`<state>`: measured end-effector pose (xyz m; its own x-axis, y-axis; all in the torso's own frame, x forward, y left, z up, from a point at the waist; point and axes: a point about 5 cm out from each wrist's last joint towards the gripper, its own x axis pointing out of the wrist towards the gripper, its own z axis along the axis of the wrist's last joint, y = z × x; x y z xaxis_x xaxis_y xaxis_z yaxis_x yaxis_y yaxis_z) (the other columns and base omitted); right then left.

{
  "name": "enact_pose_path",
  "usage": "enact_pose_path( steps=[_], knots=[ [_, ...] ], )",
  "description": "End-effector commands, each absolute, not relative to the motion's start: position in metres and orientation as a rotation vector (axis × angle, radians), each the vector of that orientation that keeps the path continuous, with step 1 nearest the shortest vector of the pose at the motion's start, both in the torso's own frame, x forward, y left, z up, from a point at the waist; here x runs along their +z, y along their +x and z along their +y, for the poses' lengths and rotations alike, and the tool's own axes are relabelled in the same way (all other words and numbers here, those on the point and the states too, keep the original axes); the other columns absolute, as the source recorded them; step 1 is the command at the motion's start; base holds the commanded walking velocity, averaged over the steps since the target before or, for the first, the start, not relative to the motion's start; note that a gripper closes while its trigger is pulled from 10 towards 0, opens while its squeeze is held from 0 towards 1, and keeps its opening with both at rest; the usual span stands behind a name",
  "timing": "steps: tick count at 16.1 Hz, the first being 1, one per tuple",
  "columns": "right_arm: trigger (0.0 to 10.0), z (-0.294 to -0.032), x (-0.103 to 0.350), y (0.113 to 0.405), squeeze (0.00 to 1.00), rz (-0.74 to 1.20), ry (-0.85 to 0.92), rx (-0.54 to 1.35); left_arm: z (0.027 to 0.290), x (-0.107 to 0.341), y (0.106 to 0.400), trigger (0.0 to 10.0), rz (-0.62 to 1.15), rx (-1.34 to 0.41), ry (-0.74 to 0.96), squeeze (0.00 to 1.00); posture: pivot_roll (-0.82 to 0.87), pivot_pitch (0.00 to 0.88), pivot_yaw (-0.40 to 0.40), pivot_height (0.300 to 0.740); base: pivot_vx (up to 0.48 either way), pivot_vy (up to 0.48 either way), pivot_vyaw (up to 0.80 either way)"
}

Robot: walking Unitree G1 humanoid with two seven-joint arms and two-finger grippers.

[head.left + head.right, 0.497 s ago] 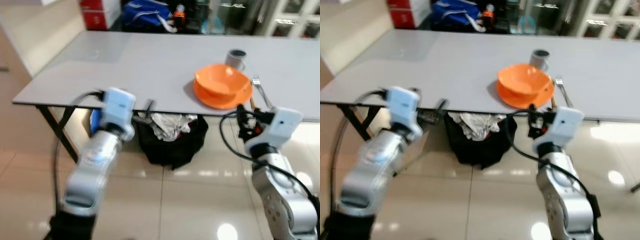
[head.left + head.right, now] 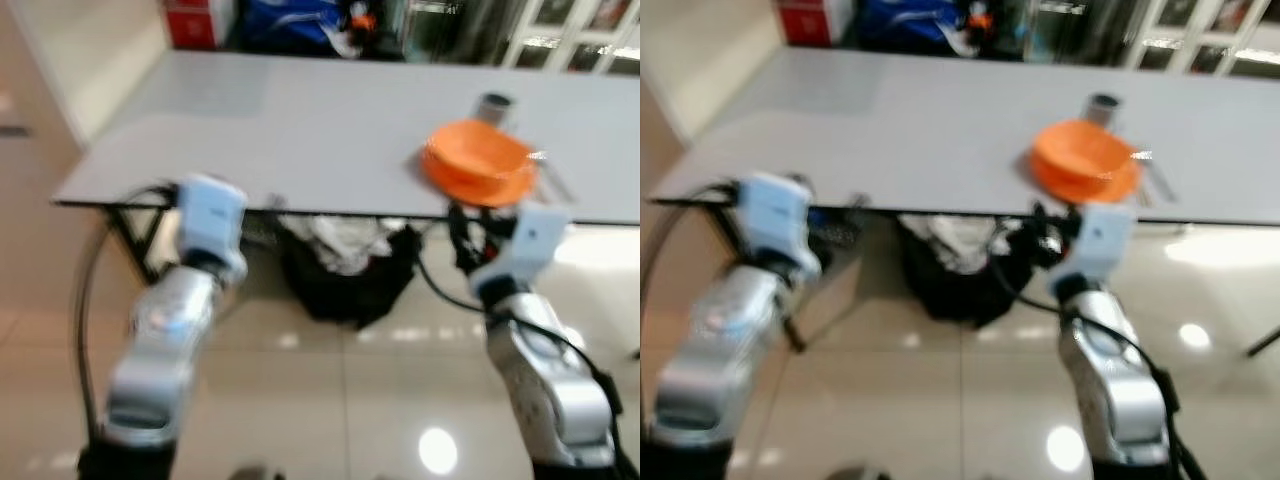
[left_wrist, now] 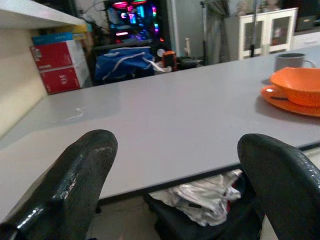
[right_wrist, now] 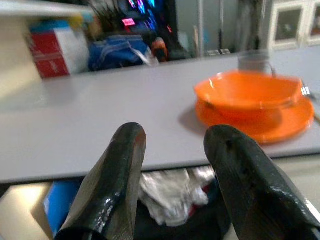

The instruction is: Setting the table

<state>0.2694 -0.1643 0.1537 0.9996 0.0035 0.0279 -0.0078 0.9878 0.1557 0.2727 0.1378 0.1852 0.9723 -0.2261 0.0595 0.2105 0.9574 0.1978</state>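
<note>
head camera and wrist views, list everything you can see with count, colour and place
long grey rectangular table: 1, grey, ahead of the robot
orange bowl: 1, orange, on the orange plate near the table's front edge, right side
flat orange plate: 1, orange, under the bowl
grey mug: 1, grey, just behind the bowl
metal fork: 1, silver, right of the plate, blurred
black bag with crumpled white material: 1, black, on the floor under the table
red boxes: 2, red, stacked beyond the table's far left corner
blue bag: 1, blue, beyond the table's far edge
white glass-door cabinet: 1, white, far right background
left gripper: 1, black, jaws open, before the table edge
right gripper: 1, black, jaws open, facing the bowl
</note>
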Motion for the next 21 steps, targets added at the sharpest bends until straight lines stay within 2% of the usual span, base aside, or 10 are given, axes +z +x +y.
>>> enact_pose_path(
  steps=[1, 9, 20, 21],
  knots=[
    [10.0, -0.161, 0.16, 0.271, 0.0, -0.053, 0.155, 0.021, 0.145, 0.189, 0.272, 10.0, -0.087, -0.189, 0.205, 0.0, 0.09, 0.043, -0.064, 0.74, 0.0, 0.48, 0.0],
    [10.0, -0.164, 0.165, 0.269, 0.0, -0.074, 0.14, 0.015, 0.147, 0.201, 0.282, 10.0, -0.122, -0.186, 0.19, 0.0, 0.06, 0.041, -0.032, 0.74, 0.0, 0.48, 0.0],
    [10.0, -0.156, 0.169, 0.279, 0.0, -0.08, 0.15, 0.057, 0.156, 0.217, 0.283, 10.0, -0.167, -0.139, 0.181, 0.0, 0.08, 0.027, -0.058, 0.74, 0.0, 0.48, -0.04],
    [10.0, -0.156, 0.169, 0.279, 0.0, -0.081, 0.15, 0.058, 0.156, 0.217, 0.283, 10.0, -0.168, -0.139, 0.179, 0.0, 0.08, 0.027, -0.058, 0.74, 0.0, 0.48, -0.8]
  ],
)
